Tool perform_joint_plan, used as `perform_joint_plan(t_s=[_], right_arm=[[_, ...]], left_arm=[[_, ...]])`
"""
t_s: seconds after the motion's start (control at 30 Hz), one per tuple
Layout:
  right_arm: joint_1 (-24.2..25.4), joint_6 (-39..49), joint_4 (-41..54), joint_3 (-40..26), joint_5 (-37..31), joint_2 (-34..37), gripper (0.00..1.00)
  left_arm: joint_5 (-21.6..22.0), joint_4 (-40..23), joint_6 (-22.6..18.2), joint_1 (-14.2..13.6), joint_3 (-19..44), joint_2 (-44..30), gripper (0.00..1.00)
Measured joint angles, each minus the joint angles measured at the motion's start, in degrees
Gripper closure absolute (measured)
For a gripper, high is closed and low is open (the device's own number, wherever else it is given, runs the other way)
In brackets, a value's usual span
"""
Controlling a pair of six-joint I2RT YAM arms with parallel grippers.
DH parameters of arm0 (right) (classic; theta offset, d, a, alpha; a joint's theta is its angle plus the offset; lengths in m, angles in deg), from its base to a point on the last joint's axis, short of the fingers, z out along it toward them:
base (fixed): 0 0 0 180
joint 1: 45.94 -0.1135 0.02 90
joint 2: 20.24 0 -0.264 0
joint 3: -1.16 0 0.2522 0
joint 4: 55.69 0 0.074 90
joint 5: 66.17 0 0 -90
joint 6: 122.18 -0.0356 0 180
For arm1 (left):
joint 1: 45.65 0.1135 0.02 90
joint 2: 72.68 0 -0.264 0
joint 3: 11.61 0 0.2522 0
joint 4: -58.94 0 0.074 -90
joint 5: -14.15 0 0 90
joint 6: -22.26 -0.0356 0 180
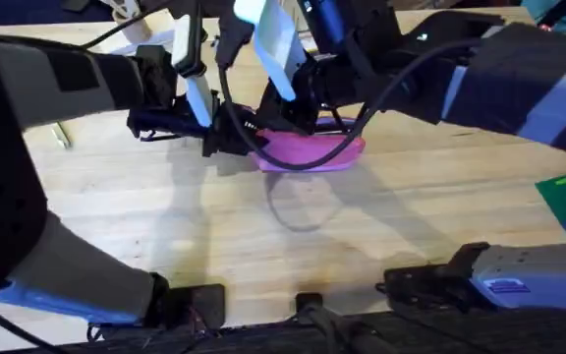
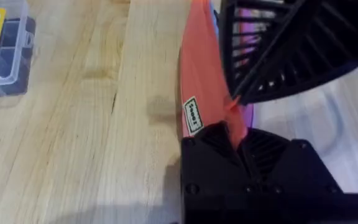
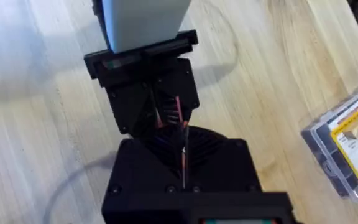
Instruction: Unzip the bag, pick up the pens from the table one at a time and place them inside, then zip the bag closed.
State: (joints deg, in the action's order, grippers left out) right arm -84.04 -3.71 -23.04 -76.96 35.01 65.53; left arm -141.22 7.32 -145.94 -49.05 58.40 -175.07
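Left end effector (image 1: 226, 138) sits at the left end of the bag (image 1: 308, 149), fingers closed on the fabric there; the left wrist view shows the pink cloth pinched between the black pads at the seam, just beside a small sewn label (image 2: 192, 116). The bag is held upright over the tabletop (image 1: 293, 246), stretching rightward from this end effector toward the other. Right end effector (image 1: 308, 98) is down over the bag's top edge, just right of the left one; in the right wrist view its fingers (image 3: 166, 112) are closed on a thin pink-red strip, judged to be the zipper pull, though the contact is too dark to be sure. Both end effectors are close together, nearly touching. Handling judgement: the bag is light, soft fabric, it will bunch and slide if pulled from one side only, so one end must be anchored while the pull is drawn along the zip line. The pull tab is small and thin, easily slipped; grip it square and low. A clear parts box (image 3: 347, 146) sits off to the side, well apart from both end effectors. No pen identifiable in these views.
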Motion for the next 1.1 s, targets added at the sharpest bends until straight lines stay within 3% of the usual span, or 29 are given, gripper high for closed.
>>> perform_joint_plan(t_s=[0.33,0.37,0.5,0.73,0.8,0.87,0.9,0.93,1.1], right_arm=[[4.5,-0.2,6.5,0.0,0.0,-0.2,0.972],[7.7,-0.3,10.7,0.0,0.3,-1.2,0.971],[12.7,-0.3,15.0,0.0,0.2,-3.3,0.971],[20.9,-0.4,19.5,0.0,0.2,-5.8,0.971],[25.2,-0.4,19.8,0.0,0.2,-8.9,0.971],[25.7,-0.4,19.8,0.0,0.2,-10.0,0.972],[25.7,-0.9,19.8,0.0,0.2,-10.6,0.943],[25.7,-1.1,19.8,0.0,0.2,-11.3,0.839],[25.2,-4.9,19.8,0.0,0.3,-14.0,0.129]], left_arm=[[0.0,0.0,0.1,0.0,0.0,0.0,0.958],[0.0,0.0,0.1,0.0,0.0,0.0,0.958],[0.0,0.0,0.2,0.0,0.0,0.0,0.958],[0.0,0.0,0.2,0.0,0.0,0.0,0.958],[0.0,0.0,0.2,0.0,0.0,0.0,0.958],[0.0,0.0,0.2,0.0,0.0,0.0,0.958],[0.0,0.0,0.2,0.0,0.0,0.0,0.958],[0.0,0.0,0.2,0.0,0.0,0.0,0.958],[0.0,0.0,0.2,0.0,0.0,0.0,0.958]])
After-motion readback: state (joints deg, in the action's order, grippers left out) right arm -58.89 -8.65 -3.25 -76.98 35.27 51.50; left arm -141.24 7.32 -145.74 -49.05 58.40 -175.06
